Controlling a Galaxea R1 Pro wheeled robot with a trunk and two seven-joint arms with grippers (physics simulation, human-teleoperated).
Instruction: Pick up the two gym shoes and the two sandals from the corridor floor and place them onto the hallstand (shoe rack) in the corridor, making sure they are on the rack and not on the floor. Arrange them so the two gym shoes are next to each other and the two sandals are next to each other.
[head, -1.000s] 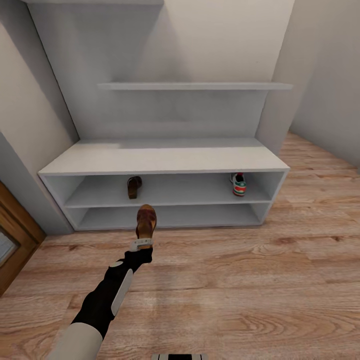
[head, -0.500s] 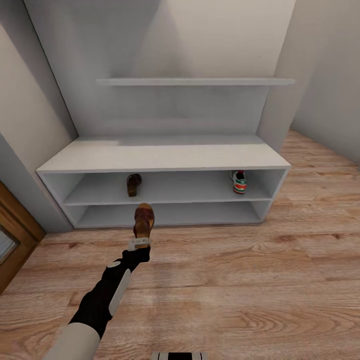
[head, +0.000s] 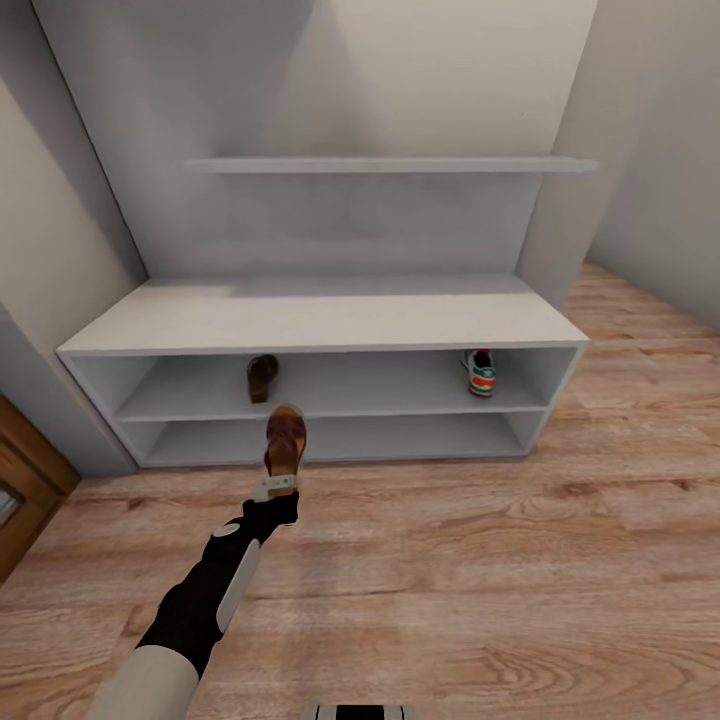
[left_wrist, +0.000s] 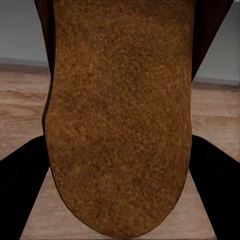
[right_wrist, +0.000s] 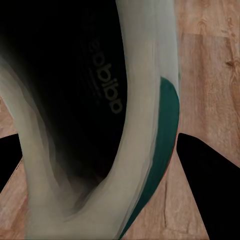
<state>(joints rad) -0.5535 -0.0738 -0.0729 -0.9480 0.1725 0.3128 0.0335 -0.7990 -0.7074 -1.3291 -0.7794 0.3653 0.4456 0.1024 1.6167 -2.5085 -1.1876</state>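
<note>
head view: left gripper (head: 277, 489) pinches a sandal (head: 285, 439) before the hallstand (head: 320, 325); right gripper (right_wrist: 107, 165) clamps a gym shoe (right_wrist: 135, 130).

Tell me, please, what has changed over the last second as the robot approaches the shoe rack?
The whole head view has shifted, so the camera moved; the hallstand looks slightly wider. The left gripper still holds the sandal out towards the rack. On the middle shelf, the other sandal and one gym shoe stay put. The right gripper still grips the second gym shoe.
</note>
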